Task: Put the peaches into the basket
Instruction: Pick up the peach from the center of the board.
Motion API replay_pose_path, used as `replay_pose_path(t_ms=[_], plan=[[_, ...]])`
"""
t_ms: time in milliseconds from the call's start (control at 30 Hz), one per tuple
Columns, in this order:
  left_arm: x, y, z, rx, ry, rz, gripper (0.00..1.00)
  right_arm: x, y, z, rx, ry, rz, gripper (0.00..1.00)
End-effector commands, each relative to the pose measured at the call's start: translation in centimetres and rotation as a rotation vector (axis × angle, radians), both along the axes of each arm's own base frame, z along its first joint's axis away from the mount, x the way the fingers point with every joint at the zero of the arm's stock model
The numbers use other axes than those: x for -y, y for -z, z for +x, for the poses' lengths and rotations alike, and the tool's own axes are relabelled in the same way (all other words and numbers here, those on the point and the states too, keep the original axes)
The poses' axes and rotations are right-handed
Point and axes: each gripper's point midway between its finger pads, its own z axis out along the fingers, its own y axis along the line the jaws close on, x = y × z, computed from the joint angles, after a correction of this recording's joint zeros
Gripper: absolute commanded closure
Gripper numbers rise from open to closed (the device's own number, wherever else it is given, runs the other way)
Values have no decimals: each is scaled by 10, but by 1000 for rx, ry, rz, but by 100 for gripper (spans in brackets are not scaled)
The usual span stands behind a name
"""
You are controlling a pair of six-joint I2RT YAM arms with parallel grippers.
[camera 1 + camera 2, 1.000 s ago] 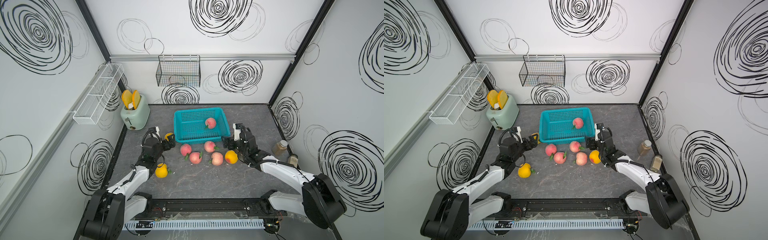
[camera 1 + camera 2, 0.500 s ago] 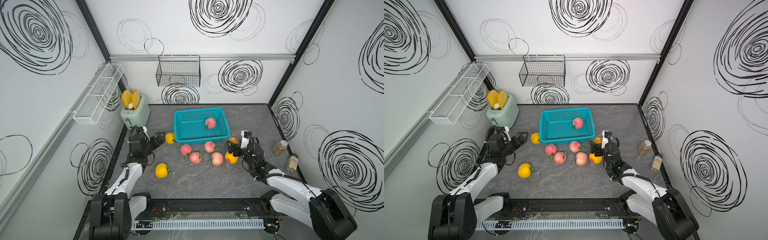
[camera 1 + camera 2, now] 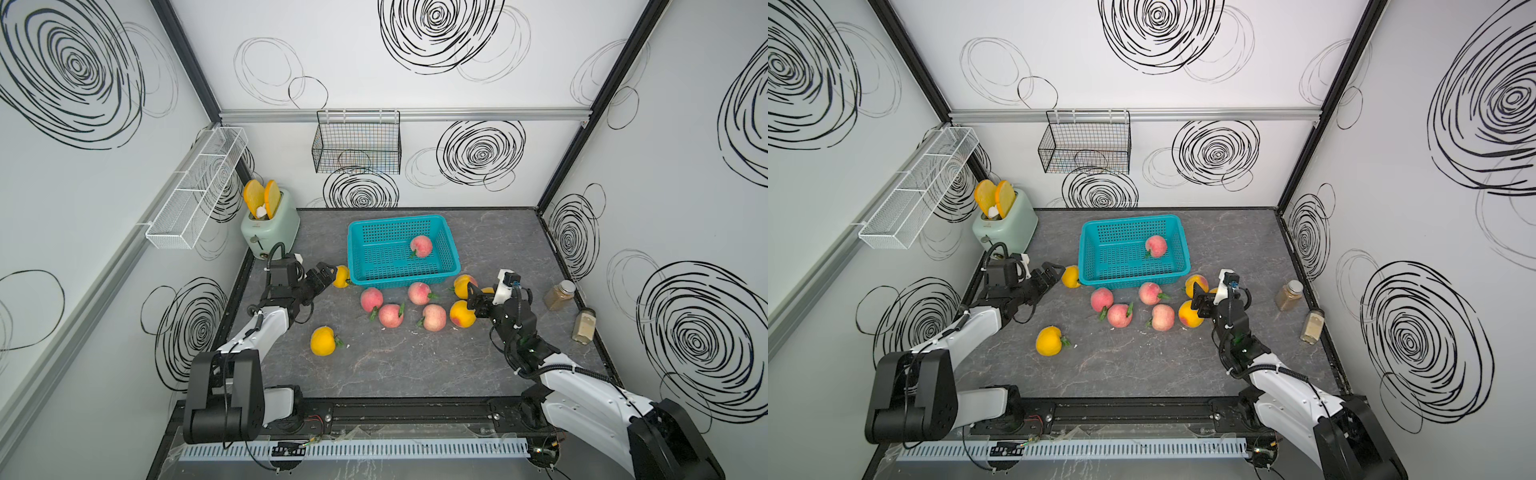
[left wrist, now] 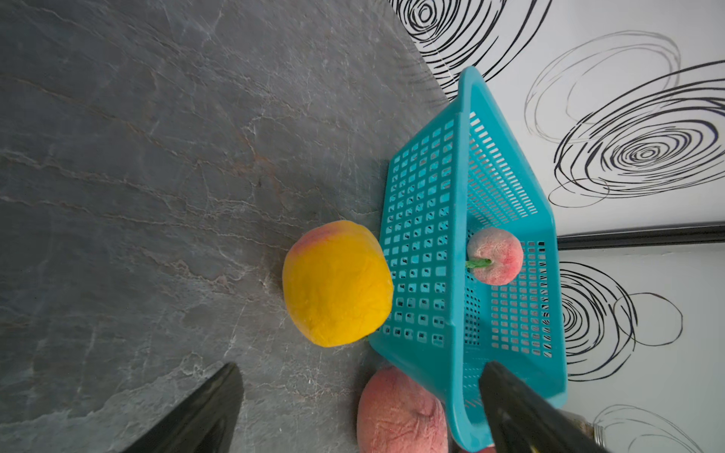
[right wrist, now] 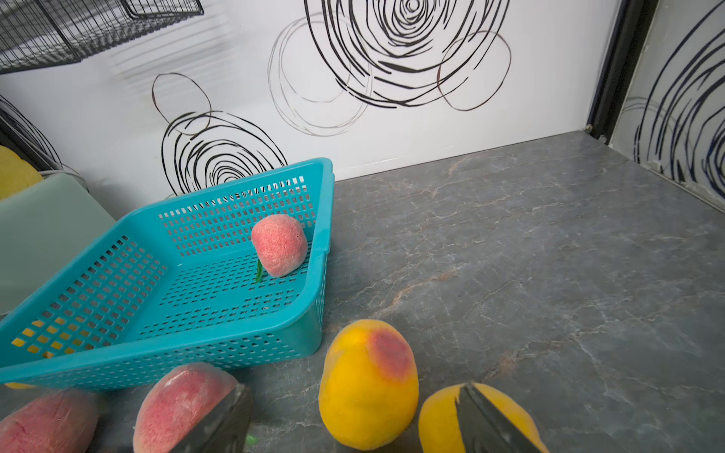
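One pink peach [image 3: 421, 246] sits in the basket [image 3: 397, 219], toward the back edge of the counter [image 3: 415, 374]; nine more lie out on the counter. My left fingers [image 3: 326, 274] are wide and empty, pointing low at the yellow peach [image 3: 341, 276] beside the basket. My right fingers [image 3: 475, 300] are spread and empty too, low by other yellow ones.

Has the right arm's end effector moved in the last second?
Yes. The right end effector has pulled back from the basket, away from its near corner and toward the robot's base.
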Motion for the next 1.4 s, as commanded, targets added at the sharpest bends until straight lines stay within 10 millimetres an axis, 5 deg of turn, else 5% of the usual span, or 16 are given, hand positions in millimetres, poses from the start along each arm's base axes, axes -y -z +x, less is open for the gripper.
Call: replay_pose_path(t_ms=[0,800,1367], plan=[[3,-9,14,-4,-2,-1,2,7,-11,1,45,42,35,15],[8,24,38,-157,-80,139,2,6,-6,5,18,48,22,15],[30,48,50,-207,-72,135,2,3,0,9,-6,43,1,14]])
